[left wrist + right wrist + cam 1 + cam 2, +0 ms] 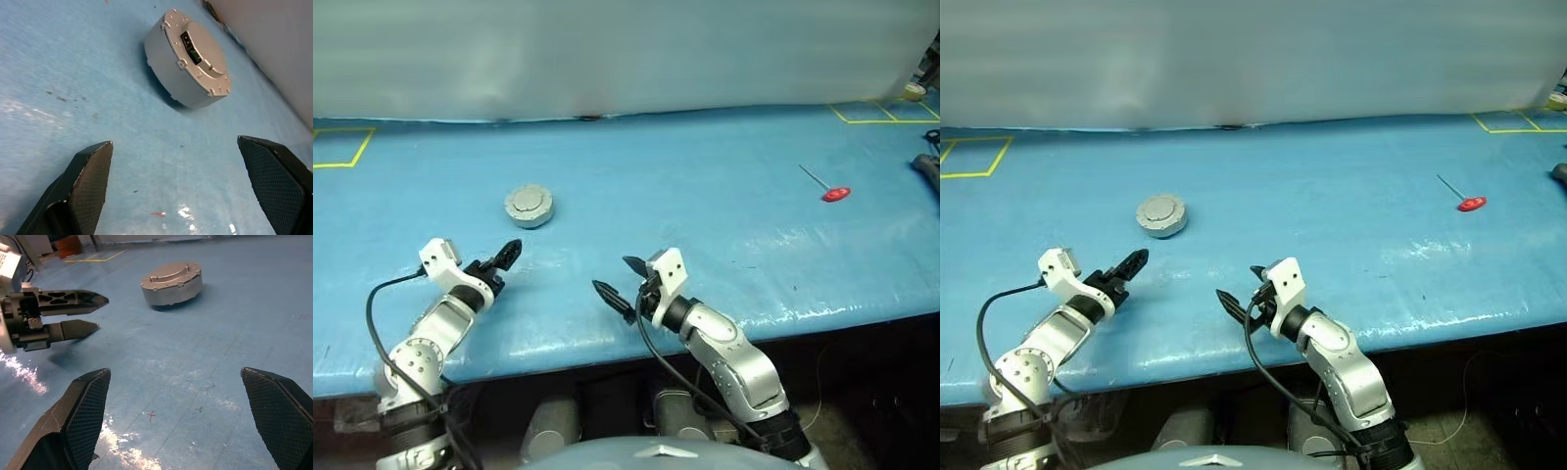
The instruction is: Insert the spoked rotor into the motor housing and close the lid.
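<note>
Closed motor housing with lid down, on blue table, left tool near it, wide open, empty, right tool farther off, wide open, empty

On your blue bench the motor housing sits with its lid shut, plain grey face up. At about five o'clock from it, well apart, your right tool has its fingers spread; at seven o'clock, nearer, is your left tool. Far off at three o'clock lies a red-handled tool.
</note>
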### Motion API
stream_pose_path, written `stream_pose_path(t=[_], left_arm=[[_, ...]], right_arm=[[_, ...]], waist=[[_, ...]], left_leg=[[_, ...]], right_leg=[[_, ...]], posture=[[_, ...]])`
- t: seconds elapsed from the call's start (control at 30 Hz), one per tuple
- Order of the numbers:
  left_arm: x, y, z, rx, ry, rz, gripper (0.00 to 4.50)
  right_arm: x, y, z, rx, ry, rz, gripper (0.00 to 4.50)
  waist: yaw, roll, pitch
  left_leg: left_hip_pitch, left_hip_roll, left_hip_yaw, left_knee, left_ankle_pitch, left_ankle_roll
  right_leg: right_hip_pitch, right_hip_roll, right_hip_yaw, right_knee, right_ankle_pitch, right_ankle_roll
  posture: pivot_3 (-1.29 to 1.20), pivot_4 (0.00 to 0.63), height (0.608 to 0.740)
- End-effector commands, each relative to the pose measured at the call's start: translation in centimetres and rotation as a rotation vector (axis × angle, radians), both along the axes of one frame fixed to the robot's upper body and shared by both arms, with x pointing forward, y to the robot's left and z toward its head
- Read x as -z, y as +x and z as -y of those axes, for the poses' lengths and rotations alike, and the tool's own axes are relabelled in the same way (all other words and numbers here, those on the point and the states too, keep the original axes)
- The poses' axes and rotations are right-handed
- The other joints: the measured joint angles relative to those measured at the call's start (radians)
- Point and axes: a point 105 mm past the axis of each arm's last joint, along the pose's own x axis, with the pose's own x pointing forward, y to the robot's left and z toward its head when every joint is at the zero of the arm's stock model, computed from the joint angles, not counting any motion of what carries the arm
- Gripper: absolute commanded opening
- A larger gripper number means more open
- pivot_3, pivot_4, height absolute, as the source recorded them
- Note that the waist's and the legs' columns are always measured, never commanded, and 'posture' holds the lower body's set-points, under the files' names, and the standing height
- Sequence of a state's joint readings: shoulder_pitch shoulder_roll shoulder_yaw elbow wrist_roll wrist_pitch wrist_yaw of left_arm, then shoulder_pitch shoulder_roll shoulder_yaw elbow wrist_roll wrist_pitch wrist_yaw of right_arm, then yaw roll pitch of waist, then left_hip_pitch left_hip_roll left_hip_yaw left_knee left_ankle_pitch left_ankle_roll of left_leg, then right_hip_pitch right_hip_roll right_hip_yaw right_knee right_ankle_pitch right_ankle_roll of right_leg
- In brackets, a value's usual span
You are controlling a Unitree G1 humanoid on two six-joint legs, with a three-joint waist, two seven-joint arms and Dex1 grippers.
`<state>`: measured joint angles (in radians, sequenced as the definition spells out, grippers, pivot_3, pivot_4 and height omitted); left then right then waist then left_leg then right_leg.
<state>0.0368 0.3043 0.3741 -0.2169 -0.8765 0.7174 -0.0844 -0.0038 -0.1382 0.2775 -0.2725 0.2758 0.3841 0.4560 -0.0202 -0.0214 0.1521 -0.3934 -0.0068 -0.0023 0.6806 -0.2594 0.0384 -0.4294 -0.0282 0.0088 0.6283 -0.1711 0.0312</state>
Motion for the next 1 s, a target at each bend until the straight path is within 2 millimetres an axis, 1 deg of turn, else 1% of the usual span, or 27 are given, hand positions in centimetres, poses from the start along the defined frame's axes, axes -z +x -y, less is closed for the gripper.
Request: stream_pose_path(t=[0.03, 0.1, 0.27, 0.4, 0.53, 0.67, 0.83, 1.0], left_arm=[[-2.5, -0.4, 0.5, 0.035, 0.133, 0.167, 4.47], [-2.7, -1.2, 0.5, 0.027, 0.247, 0.231, 4.47], [-2.4, -2.8, 1.0, 0.009, 0.538, 0.324, 4.47], [-2.2, -3.9, 1.9, -0.004, 0.689, 0.408, 4.47], [-1.9, -4.6, 2.3, -0.02, 0.74, 0.467, 4.47], [-1.3, -5.5, 2.1, -0.062, 0.719, 0.478, 4.47], [-1.4, -5.9, 1.6, -0.099, 0.727, 0.495, 4.47], [-1.3, -6.3, 1.4, -0.098, 0.728, 0.498, 4.47]], right_arm=[[-1.1, 0.7, 0.9, 0.049, 0.025, 0.061, 4.5], [-1.2, 1.1, 1.4, 0.078, 0.029, 0.076, 4.5], [-1.1, 1.5, 2.6, 0.124, 0.041, 0.104, 4.5], [-0.9, 1.7, 3.4, 0.138, 0.025, 0.12, 4.5], [-1.0, 2.0, 4.2, 0.151, 0.012, 0.165, 4.5], [-0.7, 2.1, 4.9, 0.171, 0.003, 0.185, 4.5], [-0.5, 2.2, 5.2, 0.182, 0.007, 0.183, 4.5], [-0.4, 2.2, 5.2, 0.176, 0.003, 0.185, 4.5]], waist=[[0.005, 0.0, 0.0], [0.009, 0.0, 0.0], [0.01, 0.002, 0.001], [0.01, 0.002, 0.001], [0.01, 0.003, 0.002], [0.008, 0.003, 0.002], [0.009, 0.003, 0.002], [0.009, 0.003, 0.002]], left_leg=[[-0.001, 0.0, 0.0, 0.0, 0.0, 0.0], [-0.001, 0.0, 0.0, 0.0, 0.0, 0.0], [-0.002, 0.0, 0.001, -0.002, -0.001, 0.001], [-0.003, 0.0, 0.001, -0.002, -0.001, 0.001], [-0.003, 0.0, 0.002, -0.002, -0.001, 0.001], [-0.003, 0.001, 0.002, -0.002, -0.002, 0.002], [-0.004, 0.001, 0.002, -0.002, -0.002, 0.002], [-0.004, 0.001, 0.002, -0.002, -0.002, 0.003]], right_leg=[[-0.001, -0.001, 0.0, 0.0, 0.0, 0.0], [-0.001, -0.005, 0.0, -0.001, 0.0, 0.0], [-0.002, -0.008, 0.0, -0.001, -0.001, -0.001], [-0.003, -0.008, 0.0, -0.002, -0.001, -0.001], [-0.003, -0.009, -0.001, -0.002, -0.001, -0.001], [-0.003, -0.009, -0.001, -0.002, -0.001, 0.0], [-0.004, -0.009, -0.003, -0.002, -0.001, 0.0], [-0.004, -0.009, -0.005, -0.002, -0.001, 0.0]], posture=[[0.0, 0.15, 0.74], [0.0, 0.15, 0.74], [0.0, 0.15, 0.74], [0.0, 0.15, 0.74], [0.0, 0.15, 0.74], [0.0, 0.15, 0.74], [0.0, 0.15, 0.74], [0.0, 0.15, 0.74]])
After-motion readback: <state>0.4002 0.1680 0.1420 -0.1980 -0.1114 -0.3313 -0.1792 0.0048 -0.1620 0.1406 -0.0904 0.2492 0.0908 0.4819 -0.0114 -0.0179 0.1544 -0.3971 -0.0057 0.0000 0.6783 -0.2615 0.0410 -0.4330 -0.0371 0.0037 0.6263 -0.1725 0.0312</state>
